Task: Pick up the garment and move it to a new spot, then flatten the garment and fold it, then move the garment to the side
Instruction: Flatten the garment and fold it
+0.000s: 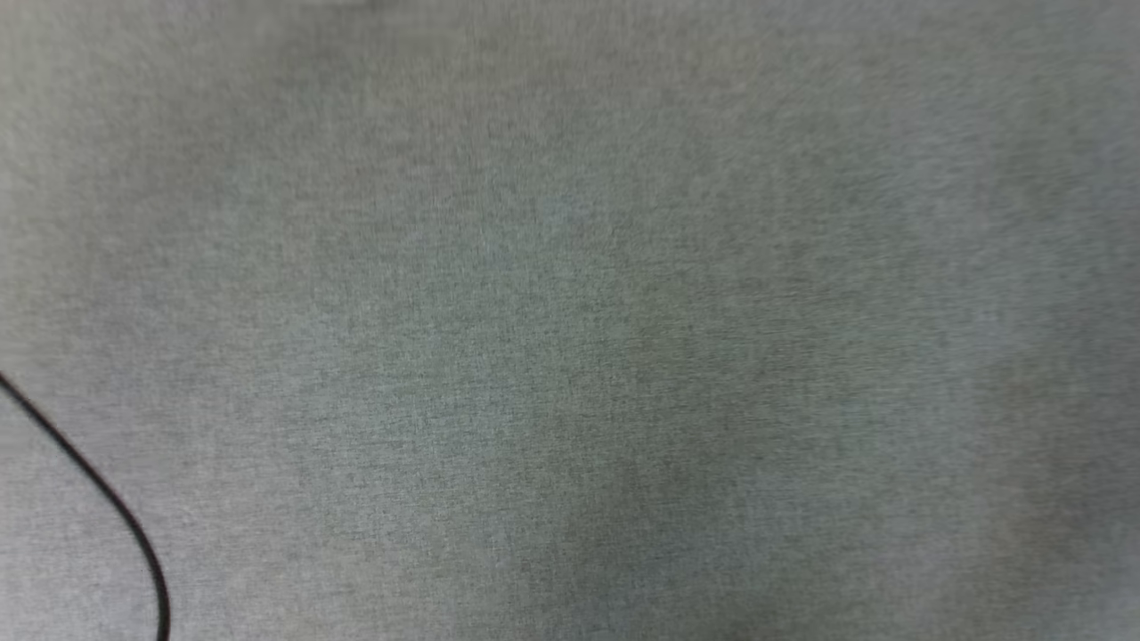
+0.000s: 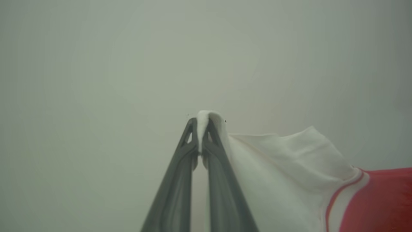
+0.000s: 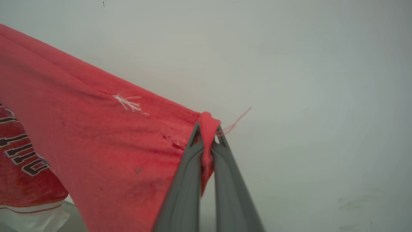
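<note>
I am looking down at a grey woven surface (image 1: 570, 320), a thin black cable (image 1: 98, 485) curving across its lower left

The garment (image 2: 283, 167) hangs in the air, a bunched tip of its white sleeve nipped between the closed fingers of the left claw (image 2: 200, 124). In the left wrist view the sleeve drapes away toward 4 o'clock, past a red-and-white striped edge into the red body. In the right wrist view a pinched fold of the red cloth (image 3: 112, 145) sits in the shut right claw (image 3: 208, 129), and the taut, slightly creased body stretches toward 10 o'clock, with black white-outlined lettering at 9 o'clock and a white striped-edged piece at 8 o'clock.
</note>
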You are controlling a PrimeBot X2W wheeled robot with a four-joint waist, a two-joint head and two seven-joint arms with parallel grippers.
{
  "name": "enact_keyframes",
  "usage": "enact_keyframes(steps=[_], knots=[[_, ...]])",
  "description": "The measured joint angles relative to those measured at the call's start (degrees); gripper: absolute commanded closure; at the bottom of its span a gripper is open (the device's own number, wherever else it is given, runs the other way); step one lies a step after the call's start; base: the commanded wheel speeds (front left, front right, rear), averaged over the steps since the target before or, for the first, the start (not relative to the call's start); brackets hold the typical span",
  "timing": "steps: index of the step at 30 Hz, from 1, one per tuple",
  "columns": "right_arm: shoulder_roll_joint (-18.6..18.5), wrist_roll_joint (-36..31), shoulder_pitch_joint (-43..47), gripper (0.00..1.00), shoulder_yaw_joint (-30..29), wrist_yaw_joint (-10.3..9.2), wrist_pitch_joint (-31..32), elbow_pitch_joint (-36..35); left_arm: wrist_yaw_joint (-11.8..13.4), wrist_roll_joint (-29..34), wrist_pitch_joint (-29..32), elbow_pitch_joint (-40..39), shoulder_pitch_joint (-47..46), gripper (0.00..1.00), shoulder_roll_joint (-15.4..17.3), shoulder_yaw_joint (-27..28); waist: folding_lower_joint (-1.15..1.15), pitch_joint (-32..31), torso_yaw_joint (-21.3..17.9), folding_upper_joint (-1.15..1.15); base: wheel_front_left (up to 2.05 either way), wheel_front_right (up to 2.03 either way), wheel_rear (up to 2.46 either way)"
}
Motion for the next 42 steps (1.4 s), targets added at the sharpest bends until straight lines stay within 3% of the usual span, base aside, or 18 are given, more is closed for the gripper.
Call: enact_keyframes(steps=[5,9,16,25,34,42], knots=[[0.58,-3.03,-3.81,1.00,0.81,0.00,-7.05,6.64,-1.98,0.83,-4.46,8.04,-3.02,1.00,-2.97,-1.65,0.00,3.11,0.84,0.00,0.00,0.00,0.00],[1.14,-4.85,-2.88,1.00,2.78,0.00,-12.46,12.36,-2.09,0.56,-9.84,13.52,0.22,1.00,-6.11,-2.44,0.00,3.77,1.90,0.00,0.00,0.00,0.00],[1.00,-4.25,5.81,1.00,7.25,-0.01,-17.84,20.81,-3.13,-1.01,-13.83,18.68,13.87,1.00,-10.39,-5.21,-0.01,2.06,3.22,0.00,0.00,0.00,0.00],[-0.93,1.18,20.29,1.00,15.44,0.00,-20.90,24.18,-2.87,-1.91,-15.52,13.93,37.93,1.00,-13.25,-7.57,-0.01,-3.48,4.91,0.00,0.00,0.00,0.00],[-4.95,10.62,35.11,1.00,24.25,0.00,-19.51,22.05,-0.89,-6.20,-14.12,5.20,62.43,1.00,-10.07,-8.48,-0.02,-11.17,6.04,0.00,0.00,0.00,0.00],[-8.49,16.68,46.03,1.00,25.60,0.00,-20.37,20.57,1.56,-8.98,-9.67,-2.34,80.04,1.00,-5.59,-10.38,-0.03,-17.98,6.86,0.00,0.00,0.00,0.00]])
